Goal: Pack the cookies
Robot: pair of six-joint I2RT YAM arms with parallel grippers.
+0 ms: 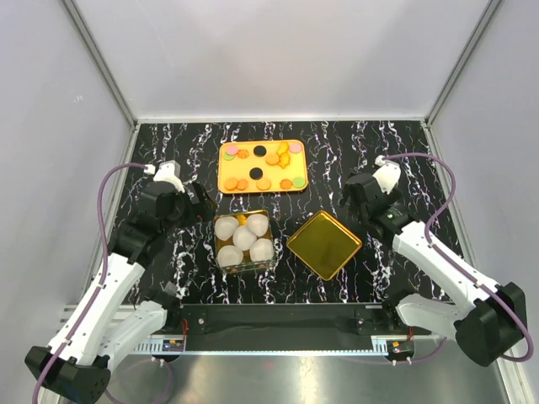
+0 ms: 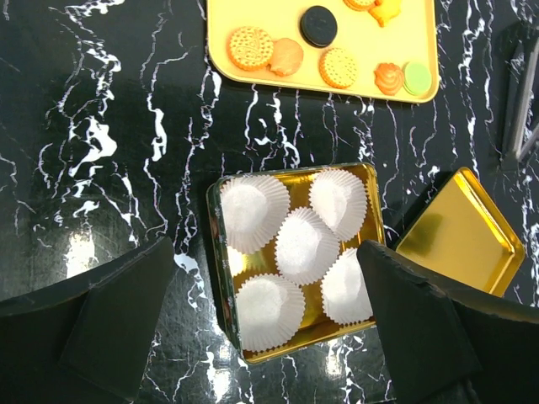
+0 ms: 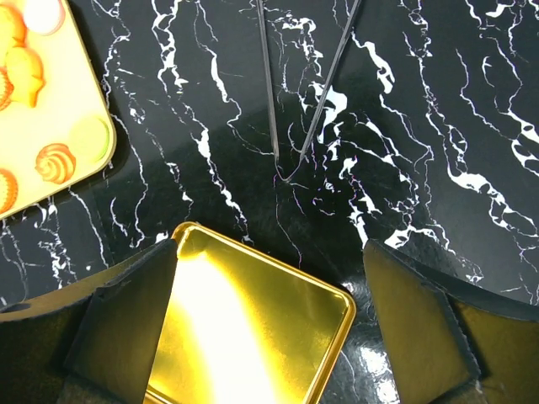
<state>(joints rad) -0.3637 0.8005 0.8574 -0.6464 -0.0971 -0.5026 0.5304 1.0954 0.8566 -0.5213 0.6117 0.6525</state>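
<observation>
The cookies (image 1: 263, 183) are small round discs, mostly orange with a few black, pink and green, and they lie on a yellow tray (image 1: 269, 172) at the back middle. In front of the tray stands an open gold tin (image 1: 244, 269) holding several white paper cups (image 1: 244, 238). The left wrist view has the tin (image 2: 217, 252) below it and the cookies (image 2: 251, 48) beyond. My left gripper (image 1: 198, 202) hovers open left of the tin, holding nothing. My right gripper (image 1: 354, 198) hovers open on the right, above the gold lid (image 3: 253, 337), also holding nothing.
The gold lid (image 1: 324, 244) lies flat to the right of the tin. Thin metal tweezers (image 3: 286, 93) rest on the black marble table behind the lid, to the right of the tray. White walls close in the table on three sides.
</observation>
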